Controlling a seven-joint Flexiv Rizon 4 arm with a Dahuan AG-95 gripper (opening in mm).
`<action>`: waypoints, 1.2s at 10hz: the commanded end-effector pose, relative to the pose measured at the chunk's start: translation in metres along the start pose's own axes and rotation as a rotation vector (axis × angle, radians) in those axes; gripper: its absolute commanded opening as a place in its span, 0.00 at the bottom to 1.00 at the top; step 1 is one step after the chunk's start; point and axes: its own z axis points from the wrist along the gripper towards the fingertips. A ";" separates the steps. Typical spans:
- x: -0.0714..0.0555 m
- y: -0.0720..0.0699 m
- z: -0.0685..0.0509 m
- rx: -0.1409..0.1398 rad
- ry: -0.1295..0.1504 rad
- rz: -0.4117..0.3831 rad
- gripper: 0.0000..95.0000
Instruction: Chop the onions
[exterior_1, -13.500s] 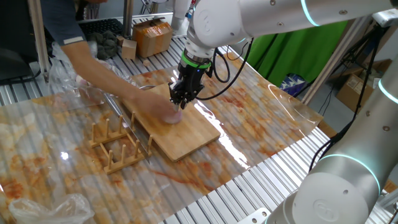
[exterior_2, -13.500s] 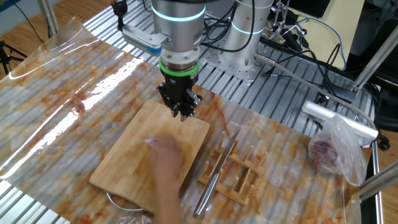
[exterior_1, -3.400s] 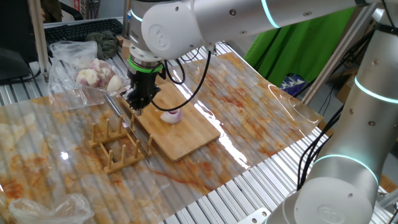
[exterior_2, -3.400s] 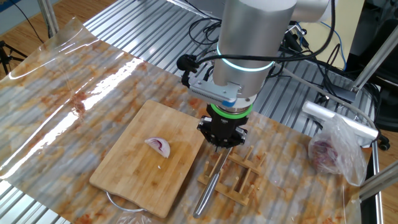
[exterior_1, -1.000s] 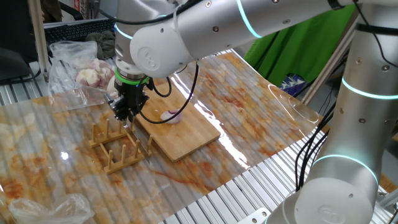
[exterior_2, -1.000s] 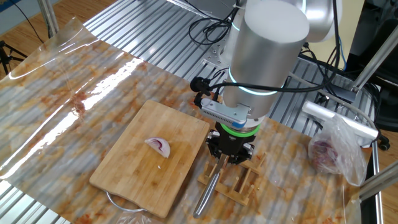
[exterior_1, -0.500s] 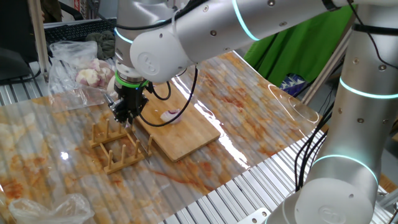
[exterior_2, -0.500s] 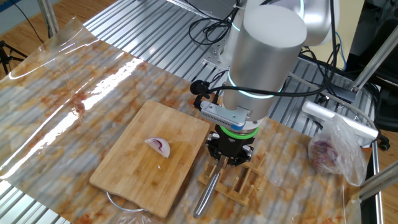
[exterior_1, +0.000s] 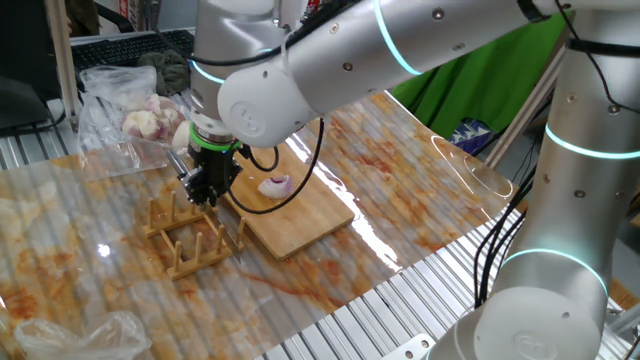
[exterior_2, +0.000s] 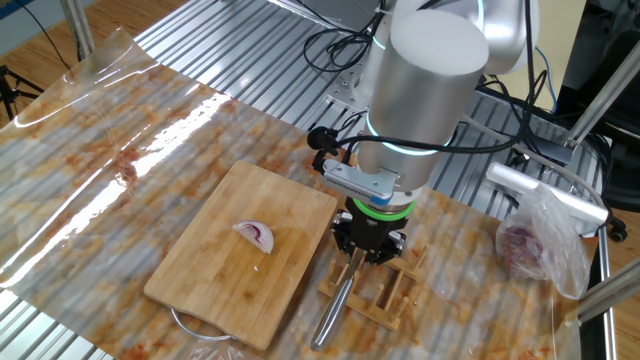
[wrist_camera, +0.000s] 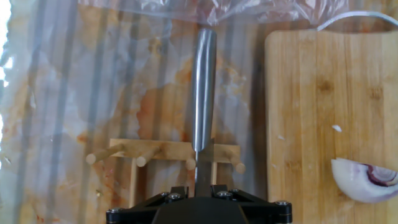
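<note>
One fixed view
Arm: the silver arm arched over the bamboo board (exterior_1: 290, 215) from the right and dropped its wrist, with the green ring, straight down at the board's left edge.
Gripper: the gripper (exterior_1: 200, 195) pointed down over the wooden rack (exterior_1: 190, 235), just beside the board; its black fingers stood close together, but whether they pinched anything could not be told here.
Onion wedge: the onion wedge (exterior_1: 275, 185) lay on the board's far half, apart from the gripper.
Bag: a clear bag of peeled bulbs (exterior_1: 140, 120) sat beyond the board's far-left corner.

The other fixed view
Arm: the thick last link stood nearly upright just right of the board (exterior_2: 240, 255).
Gripper: the gripper (exterior_2: 367, 252) hung low over the rack (exterior_2: 385, 285), at the blade end of the steel knife (exterior_2: 335, 305); the fingers were narrow, contact hidden.
Onion wedge: the wedge (exterior_2: 255, 236) rested cut side up near the board's middle, left of the gripper.

Hand view
Gripper: only the black finger base showed at the bottom edge, straddling the knife's blade; the tips and their grip could not be seen.
Knife: its round handle (wrist_camera: 204, 81) ran away from the camera, left of the board (wrist_camera: 311, 112), across the rack's crossbar (wrist_camera: 158, 150).
Onion wedge: the wedge (wrist_camera: 364, 180) lay at the board's lower right.
</note>
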 end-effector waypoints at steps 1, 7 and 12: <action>0.000 0.000 0.004 0.000 -0.004 0.003 0.20; 0.001 -0.001 0.015 0.004 -0.016 0.015 0.20; 0.003 0.002 0.026 0.031 -0.029 0.014 0.20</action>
